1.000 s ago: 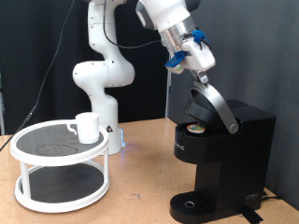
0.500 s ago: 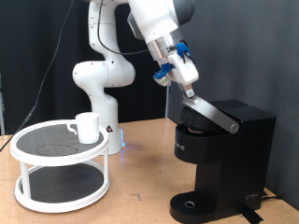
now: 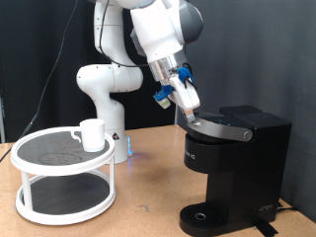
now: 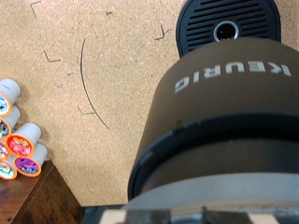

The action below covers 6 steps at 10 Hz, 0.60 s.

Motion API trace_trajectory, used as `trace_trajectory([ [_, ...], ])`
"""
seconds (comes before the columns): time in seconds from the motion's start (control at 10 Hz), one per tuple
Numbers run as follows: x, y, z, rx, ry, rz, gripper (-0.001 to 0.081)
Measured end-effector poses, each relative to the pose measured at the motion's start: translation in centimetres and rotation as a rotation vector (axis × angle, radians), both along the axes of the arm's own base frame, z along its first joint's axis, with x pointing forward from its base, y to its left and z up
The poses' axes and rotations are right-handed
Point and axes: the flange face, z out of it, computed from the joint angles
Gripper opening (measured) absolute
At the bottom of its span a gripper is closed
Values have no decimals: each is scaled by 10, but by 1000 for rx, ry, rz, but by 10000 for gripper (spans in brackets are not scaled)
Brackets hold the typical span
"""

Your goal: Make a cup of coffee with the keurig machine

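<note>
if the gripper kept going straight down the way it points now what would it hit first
Most likely the lid of the keurig machine: the gripper sits at its front edge, apparently touching it. Contact depth is unclear in the exterior view.

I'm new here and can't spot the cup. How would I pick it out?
Find the white two-tier round rack at the exterior view's left. On its top shelf, near the right edge, stands the cup: a small plain white mug with a side handle, the only thing on that rack.
</note>
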Motion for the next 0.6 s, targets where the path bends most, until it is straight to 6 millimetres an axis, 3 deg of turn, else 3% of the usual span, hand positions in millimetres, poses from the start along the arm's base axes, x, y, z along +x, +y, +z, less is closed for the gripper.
trace_trajectory([
  [0.3, 3, -2, -26, -11, 23, 2, 0],
  [0.6, 5, -4, -30, -18, 14, 4, 0],
])
